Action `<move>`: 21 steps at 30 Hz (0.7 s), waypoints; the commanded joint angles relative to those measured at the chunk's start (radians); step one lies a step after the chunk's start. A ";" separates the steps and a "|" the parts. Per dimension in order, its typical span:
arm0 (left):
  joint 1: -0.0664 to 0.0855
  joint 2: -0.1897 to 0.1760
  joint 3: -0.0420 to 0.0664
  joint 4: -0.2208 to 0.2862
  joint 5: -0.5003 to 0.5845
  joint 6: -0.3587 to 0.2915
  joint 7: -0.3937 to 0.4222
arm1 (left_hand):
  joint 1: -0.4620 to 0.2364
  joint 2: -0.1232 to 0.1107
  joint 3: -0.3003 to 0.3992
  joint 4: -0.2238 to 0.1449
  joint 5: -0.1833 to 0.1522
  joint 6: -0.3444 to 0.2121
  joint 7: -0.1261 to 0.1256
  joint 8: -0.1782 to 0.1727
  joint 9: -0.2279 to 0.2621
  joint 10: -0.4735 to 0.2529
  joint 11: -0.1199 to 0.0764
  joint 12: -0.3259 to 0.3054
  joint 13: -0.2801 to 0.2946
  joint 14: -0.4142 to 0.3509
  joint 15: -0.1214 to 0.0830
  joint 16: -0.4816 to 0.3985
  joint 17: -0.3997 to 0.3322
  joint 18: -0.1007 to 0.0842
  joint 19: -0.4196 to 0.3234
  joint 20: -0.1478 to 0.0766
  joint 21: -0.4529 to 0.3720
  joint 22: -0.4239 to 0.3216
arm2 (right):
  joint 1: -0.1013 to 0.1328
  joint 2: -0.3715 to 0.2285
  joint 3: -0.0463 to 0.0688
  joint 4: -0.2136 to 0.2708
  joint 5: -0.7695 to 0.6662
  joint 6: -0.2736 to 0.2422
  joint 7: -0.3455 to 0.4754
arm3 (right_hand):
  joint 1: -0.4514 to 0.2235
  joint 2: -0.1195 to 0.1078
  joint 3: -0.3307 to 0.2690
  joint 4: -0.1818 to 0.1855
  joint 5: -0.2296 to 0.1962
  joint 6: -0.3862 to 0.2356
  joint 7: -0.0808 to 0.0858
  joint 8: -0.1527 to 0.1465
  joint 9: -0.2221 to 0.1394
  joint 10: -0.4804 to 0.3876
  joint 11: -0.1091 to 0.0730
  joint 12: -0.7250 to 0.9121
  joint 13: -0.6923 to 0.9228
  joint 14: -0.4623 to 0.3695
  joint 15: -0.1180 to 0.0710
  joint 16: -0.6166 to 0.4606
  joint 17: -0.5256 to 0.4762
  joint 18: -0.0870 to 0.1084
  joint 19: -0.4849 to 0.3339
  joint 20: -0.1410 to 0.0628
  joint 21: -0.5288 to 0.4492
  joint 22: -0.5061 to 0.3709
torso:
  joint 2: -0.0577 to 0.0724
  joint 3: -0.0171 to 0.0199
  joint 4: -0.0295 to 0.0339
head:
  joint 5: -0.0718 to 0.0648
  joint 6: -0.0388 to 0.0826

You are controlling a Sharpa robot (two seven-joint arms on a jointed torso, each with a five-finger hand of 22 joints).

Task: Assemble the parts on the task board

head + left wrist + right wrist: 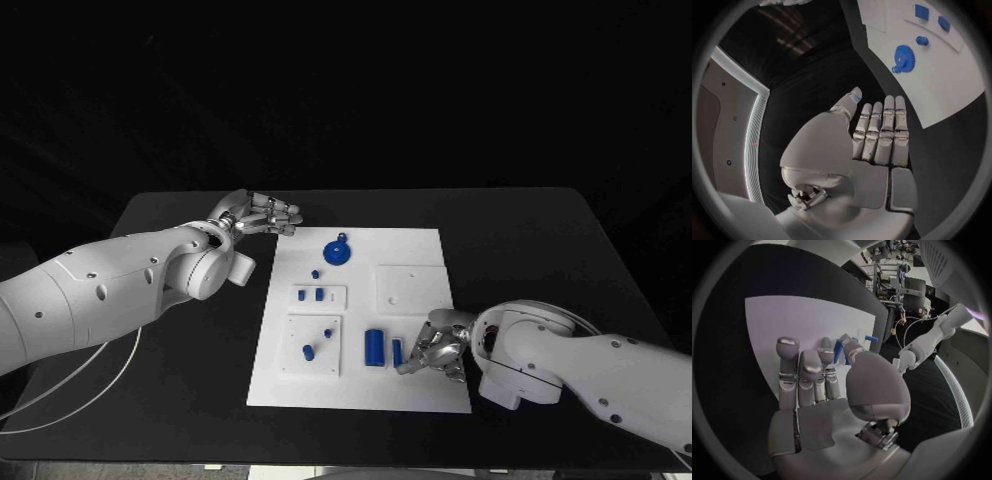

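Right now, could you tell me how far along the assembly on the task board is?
Early, it seems. The blue gear lies loose on the task board. The right hand reaches at the blue bars; whether it grips one is unclear. The left hand hovers empty off the board.

One white task board (411, 300) lies on one black table (548, 240). Eight blue parts show on it: one gear (336, 251), one tall cylinder (375, 346), one bar (397, 351) just off the right hand's fingertips, and five small pieces (two side by side). Two hands show.
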 commanded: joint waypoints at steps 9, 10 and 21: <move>0.000 0.000 0.000 0.003 0.005 0.012 0.005 | -0.006 0.005 0.000 0.004 -0.006 -0.008 0.002 -0.003 0.000 -0.002 0.003 0.005 0.001 -0.002 0.000 -0.002 0.002 -0.010 0.005 -0.001 0.005 -0.001 | -0.002 0.016 0.000 -0.012 -0.018 -0.021 -0.003 | -0.055 0.013 0.104 -0.011 -0.004 0.011 -0.004 -0.002 -0.013 0.006 -0.008 0.002 0.009 0.001 -0.006 -0.002 0.007 -0.020 0.039 -0.011 0.011 0.077 | 0.000 0.0004 -0.0001 | 0.001 -0.002; 0.000 0.000 0.000 0.003 0.005 0.012 0.005 | -0.006 0.005 0.000 0.004 -0.006 -0.008 0.002 -0.003 0.000 -0.002 0.003 0.005 0.001 -0.002 0.000 -0.002 0.002 -0.010 0.005 -0.001 0.005 -0.001 | -0.002 0.017 0.000 -0.013 -0.018 -0.023 -0.004 | -0.056 0.013 0.104 -0.010 -0.004 0.012 -0.005 -0.001 -0.013 0.006 -0.008 0.002 0.010 0.001 -0.006 -0.002 0.007 -0.020 0.039 -0.011 0.012 0.077 | 0.000 0.0006 0.0002 | 0.001 -0.002; 0.000 0.000 0.000 0.002 0.005 0.012 0.004 | -0.006 0.005 0.000 0.004 -0.006 -0.008 0.002 -0.003 0.000 -0.002 0.003 0.005 0.001 -0.002 0.000 -0.002 0.002 -0.010 0.005 -0.001 0.005 -0.001 | -0.002 0.024 0.000 -0.025 -0.019 0.019 -0.044 | -0.046 0.039 0.116 -0.077 0.032 0.007 -0.006 -0.002 -0.004 0.003 -0.008 0.003 0.011 0.001 -0.004 -0.002 0.004 -0.018 0.038 -0.007 0.009 0.076 | 0.000 0.0002 -0.0001 | -0.001 -0.003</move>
